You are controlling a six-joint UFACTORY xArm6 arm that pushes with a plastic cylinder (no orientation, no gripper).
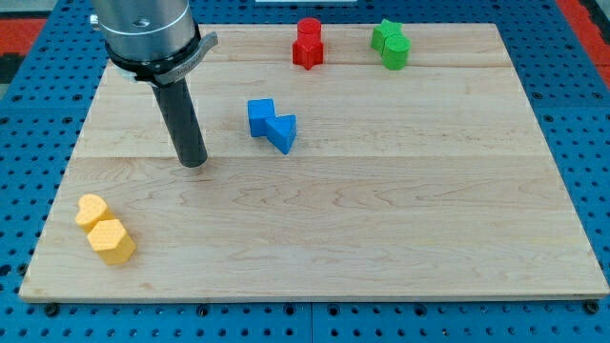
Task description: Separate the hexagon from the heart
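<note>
My tip (193, 162) stands upright on the wooden table (381, 219) — no claw shows. The yellow heart (91, 210) and yellow hexagon (112, 241) touch, well below-left of it.

heart (91, 210) touches hexagon (112, 240), toward the view's bottom left.

Lab: blue pegboard bench (38, 114).

Pale, smooth-grained wooden board (381, 219) — matt dark rod (184, 119) under a shiny metal collar (152, 43)
</note>
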